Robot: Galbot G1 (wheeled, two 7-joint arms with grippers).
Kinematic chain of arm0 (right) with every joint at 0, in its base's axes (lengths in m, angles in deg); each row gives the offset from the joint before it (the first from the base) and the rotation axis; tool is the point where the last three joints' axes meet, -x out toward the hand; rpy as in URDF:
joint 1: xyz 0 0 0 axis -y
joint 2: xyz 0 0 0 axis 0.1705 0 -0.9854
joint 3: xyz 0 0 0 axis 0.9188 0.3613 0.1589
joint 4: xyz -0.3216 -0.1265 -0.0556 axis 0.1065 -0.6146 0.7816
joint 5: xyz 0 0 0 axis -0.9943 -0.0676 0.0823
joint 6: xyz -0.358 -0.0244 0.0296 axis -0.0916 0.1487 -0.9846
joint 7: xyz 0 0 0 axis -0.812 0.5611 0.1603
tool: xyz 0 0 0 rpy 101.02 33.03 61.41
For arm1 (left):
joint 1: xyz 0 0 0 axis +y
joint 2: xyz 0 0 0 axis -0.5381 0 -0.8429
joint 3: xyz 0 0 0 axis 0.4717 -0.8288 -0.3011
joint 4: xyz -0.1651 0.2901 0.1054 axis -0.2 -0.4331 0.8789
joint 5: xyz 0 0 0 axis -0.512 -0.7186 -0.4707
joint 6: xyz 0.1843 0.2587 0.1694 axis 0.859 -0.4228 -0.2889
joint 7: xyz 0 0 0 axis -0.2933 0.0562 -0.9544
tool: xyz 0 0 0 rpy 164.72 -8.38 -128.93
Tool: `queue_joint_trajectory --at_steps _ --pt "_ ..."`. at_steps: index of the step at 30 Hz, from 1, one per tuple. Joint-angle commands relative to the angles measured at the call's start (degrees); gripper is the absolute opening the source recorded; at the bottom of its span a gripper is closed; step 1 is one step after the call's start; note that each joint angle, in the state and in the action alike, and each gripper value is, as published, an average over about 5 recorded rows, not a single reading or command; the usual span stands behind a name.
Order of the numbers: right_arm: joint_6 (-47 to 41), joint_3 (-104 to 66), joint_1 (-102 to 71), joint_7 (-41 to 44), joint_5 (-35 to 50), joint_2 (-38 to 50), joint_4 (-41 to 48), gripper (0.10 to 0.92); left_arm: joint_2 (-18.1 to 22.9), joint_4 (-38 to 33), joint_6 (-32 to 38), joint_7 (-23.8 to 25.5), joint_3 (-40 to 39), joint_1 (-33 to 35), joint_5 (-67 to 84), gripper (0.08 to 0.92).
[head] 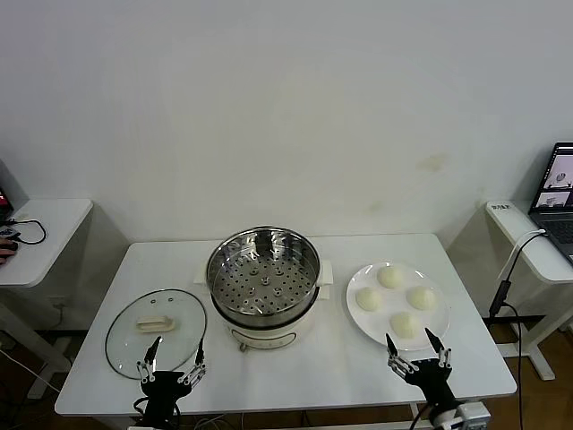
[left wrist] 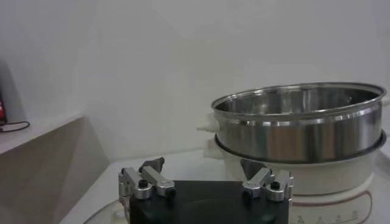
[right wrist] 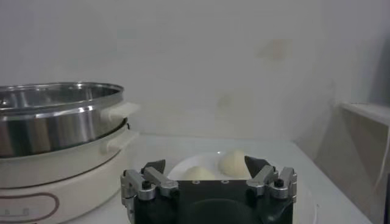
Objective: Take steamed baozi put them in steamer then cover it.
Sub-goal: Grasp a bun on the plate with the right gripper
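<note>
Right gripper [head: 417, 347] is held open just before the white plate [head: 358, 315]; left gripper [head: 172, 353] waits open by the glass lid [head: 125, 339]. The nearest baozi [head: 405, 324] should be gripped gently, so the dough is not crushed.

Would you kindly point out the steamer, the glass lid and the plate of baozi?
steamer [head: 262, 273]: head view, perforated tray.
glass lid [head: 158, 323]: head view, handle.
plate [head: 358, 318]: head view, bare rim.

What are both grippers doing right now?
Left gripper: open, empty, by the glass lid.
Right gripper: open, empty, by the plate of baozi.
</note>
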State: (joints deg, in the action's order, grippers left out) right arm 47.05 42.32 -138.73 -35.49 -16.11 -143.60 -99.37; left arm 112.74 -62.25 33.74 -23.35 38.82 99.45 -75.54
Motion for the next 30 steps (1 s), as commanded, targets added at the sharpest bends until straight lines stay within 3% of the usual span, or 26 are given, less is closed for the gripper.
queue_joint_trajectory --at_steps 1,9,15,22,30 --pt "-0.12 -0.48 1.41 -0.3 -2.96 0.31 0.24 0.822 0.06 -1.84 -5.71 -0.64 -0.66 -0.43 -4.5 0.823" --pt "-4.21 -4.04 13.42 -0.1 -9.76 6.34 5.2 0.823 0.28 -1.97 -4.98 -0.7 -0.71 -0.79 -7.07 0.823" --pt "-9.34 -2.86 27.39 5.36 -19.7 15.43 15.17 0.823 0.97 -1.94 -4.74 0.63 -0.15 -0.94 -8.69 0.823" --pt "-9.59 3.7 43.83 18.56 -33.71 25.36 28.83 0.823 1.33 -1.34 -4.82 1.62 0.76 -1.06 -8.9 0.823" --pt "-2.2 19.62 64.08 36.33 -44.78 32.32 44.51 0.823 1.88 -1.25 -4.82 2.04 0.76 -1.16 -9.46 0.823"
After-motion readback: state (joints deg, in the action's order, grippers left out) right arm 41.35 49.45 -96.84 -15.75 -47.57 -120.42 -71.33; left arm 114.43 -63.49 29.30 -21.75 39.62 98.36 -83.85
